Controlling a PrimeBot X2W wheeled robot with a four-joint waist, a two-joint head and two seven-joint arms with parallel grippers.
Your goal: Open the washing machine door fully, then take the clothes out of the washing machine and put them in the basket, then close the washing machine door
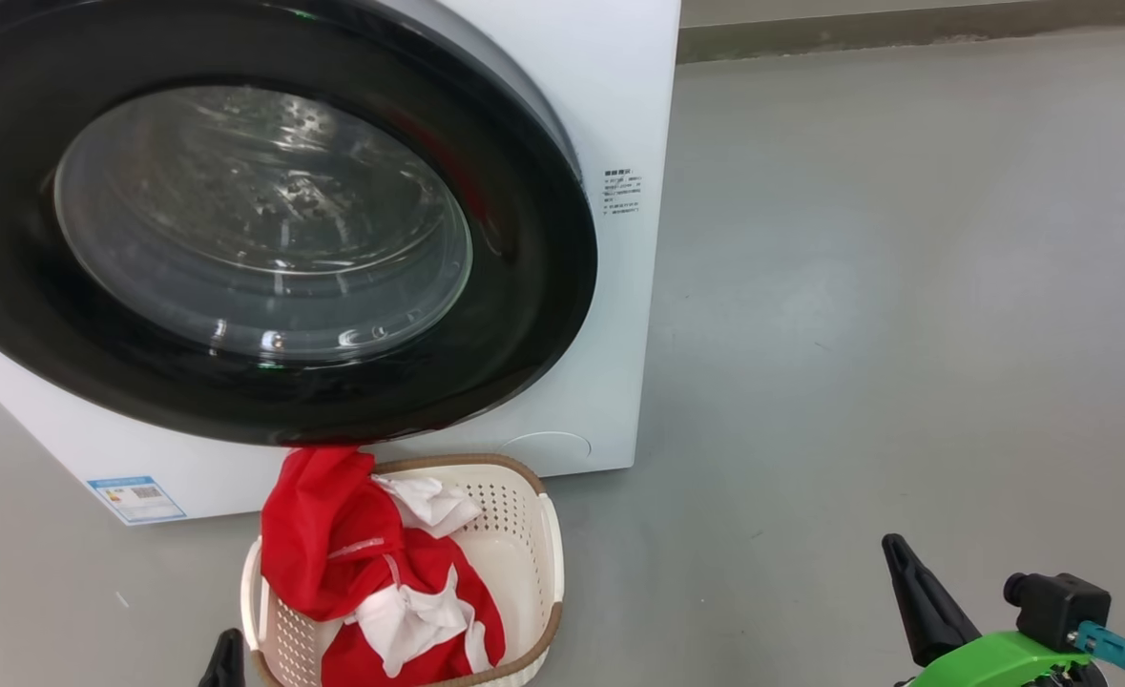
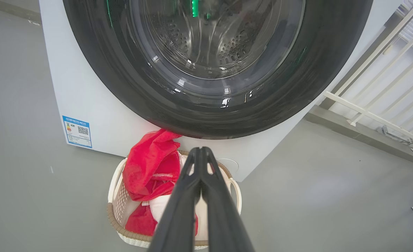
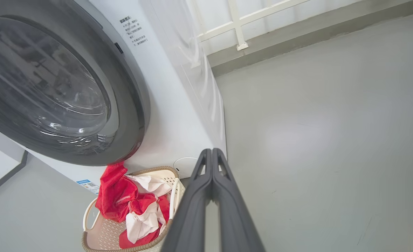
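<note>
Head view: door (image 1: 266,229) fills the upper left, flat against the white washer (image 1: 619,95) (looks shut, so I judge the last step done or nearly so).
Clothes (image 1: 333,544): red-and-white heap in the basket (image 1: 510,520), lower centre; one red fold stands up to the door's bottom rim, likely just piled high.
Left pincer (image 2: 201,150): fingers pressed together, empty; in its wrist view the heap lies just beyond the tips, lower centre.
Right pincer (image 3: 211,151): fingers together, empty; heap at lower left of its view, apart from the tips.
Why idle: nothing left to carry, by my reading.
</note>
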